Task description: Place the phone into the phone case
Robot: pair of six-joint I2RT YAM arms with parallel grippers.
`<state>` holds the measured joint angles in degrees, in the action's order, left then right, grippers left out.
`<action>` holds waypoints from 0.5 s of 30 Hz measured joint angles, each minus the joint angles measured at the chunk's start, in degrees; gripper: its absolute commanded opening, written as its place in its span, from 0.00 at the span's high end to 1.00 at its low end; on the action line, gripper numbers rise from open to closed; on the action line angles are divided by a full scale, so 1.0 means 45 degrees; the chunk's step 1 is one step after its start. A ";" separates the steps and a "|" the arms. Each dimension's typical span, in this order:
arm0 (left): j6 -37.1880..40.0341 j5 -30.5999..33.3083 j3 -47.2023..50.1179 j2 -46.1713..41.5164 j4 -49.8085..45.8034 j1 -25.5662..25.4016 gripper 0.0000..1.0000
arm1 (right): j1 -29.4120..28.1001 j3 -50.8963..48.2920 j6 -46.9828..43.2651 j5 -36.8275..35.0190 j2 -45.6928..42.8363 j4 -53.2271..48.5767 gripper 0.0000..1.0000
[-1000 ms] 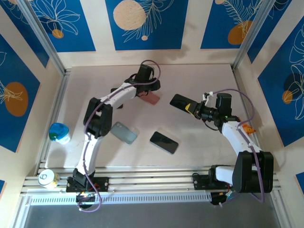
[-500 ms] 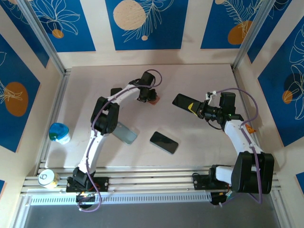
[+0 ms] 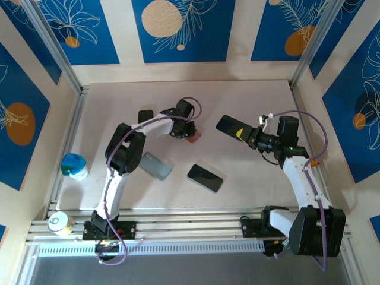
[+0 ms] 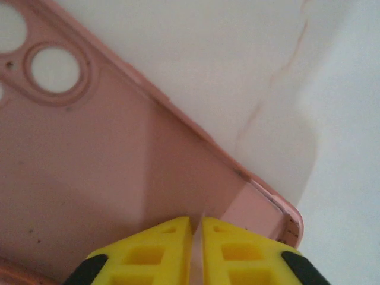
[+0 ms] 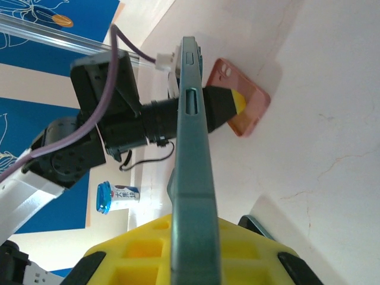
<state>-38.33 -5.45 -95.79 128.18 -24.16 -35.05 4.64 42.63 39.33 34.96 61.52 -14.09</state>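
At the far middle of the pale table (image 3: 261, 196), the left gripper (image 3: 188, 132) is nearly closed over the inside of the pink phone case (image 3: 193, 136), which rests on the surface. Just to its right, the right gripper (image 3: 244, 135) clamps the dark phone (image 3: 228, 125) by one end. A second phone (image 3: 205, 178) and a grey case (image 3: 155, 165) lie nearer the bases.
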 measured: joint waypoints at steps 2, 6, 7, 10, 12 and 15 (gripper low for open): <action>-0.0753 -0.0117 0.0767 -0.0447 0.0408 -0.0189 0.99 | 0.0000 -0.0015 -0.0005 0.0000 -0.0296 -0.0141 1.00; -0.2399 -0.0141 0.1773 -0.0986 0.1078 -0.0602 1.00 | 0.0015 -0.0189 -0.0015 0.0005 -0.1039 -0.0500 1.00; -0.2769 -0.0112 0.1933 -0.1069 0.1258 -0.0704 1.00 | 0.0024 -0.0248 -0.0019 0.0010 -0.1214 -0.0593 1.00; -0.4007 -0.0024 0.2589 -0.1375 0.1977 -0.1059 1.00 | 0.0049 -0.0408 -0.0068 0.0039 -0.1739 -0.0967 1.00; -0.4726 0.0005 0.2963 -0.1491 0.2565 -0.1219 1.00 | 0.0073 -0.0505 -0.0107 0.0049 -0.2084 -0.1268 1.00; -0.5391 0.0044 0.3113 -0.1511 0.3162 -0.1277 1.00 | 0.0073 -0.0602 -0.0209 0.0049 -0.2560 -0.1700 1.00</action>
<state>-62.59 -5.26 -81.78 121.38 -9.93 -40.80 4.97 39.92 38.39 35.18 50.00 -21.74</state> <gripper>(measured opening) 0.043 0.118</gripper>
